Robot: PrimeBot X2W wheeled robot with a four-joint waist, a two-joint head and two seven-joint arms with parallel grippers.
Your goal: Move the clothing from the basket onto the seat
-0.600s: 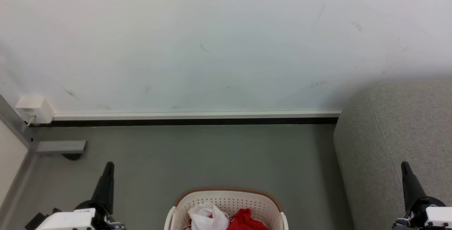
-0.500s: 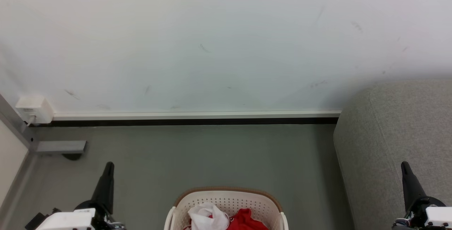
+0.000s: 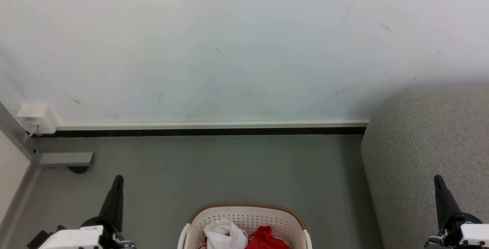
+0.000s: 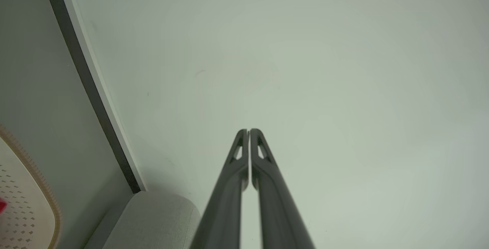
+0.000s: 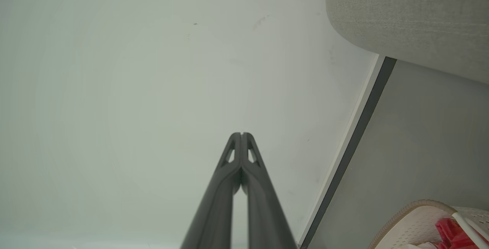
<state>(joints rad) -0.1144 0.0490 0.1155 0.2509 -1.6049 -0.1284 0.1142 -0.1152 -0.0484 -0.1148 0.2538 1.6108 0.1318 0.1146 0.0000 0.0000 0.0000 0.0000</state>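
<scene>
A: Clothing (image 3: 263,239), where does it lie?
B: In the basket (image 3: 248,212), low between my arms, somewhat nearer my left fingers (image 3: 114,199) than my right fingers (image 3: 443,199). Both pairs clenched, empty. The seat (image 3: 431,146) is at right.

Clothing (image 3: 248,237) in basket (image 3: 246,214); seat (image 3: 428,157) right of basket; wall (image 3: 229,50) behind both.

Looks along right gripper (image 5: 242,134), jaws pressed together, toward pale wall (image 5: 114,88). Catches grey seat (image 5: 412,16) top right, cream basket (image 5: 412,226) bottom right on floor (image 5: 420,138), red clothing (image 5: 450,232) inside.
</scene>
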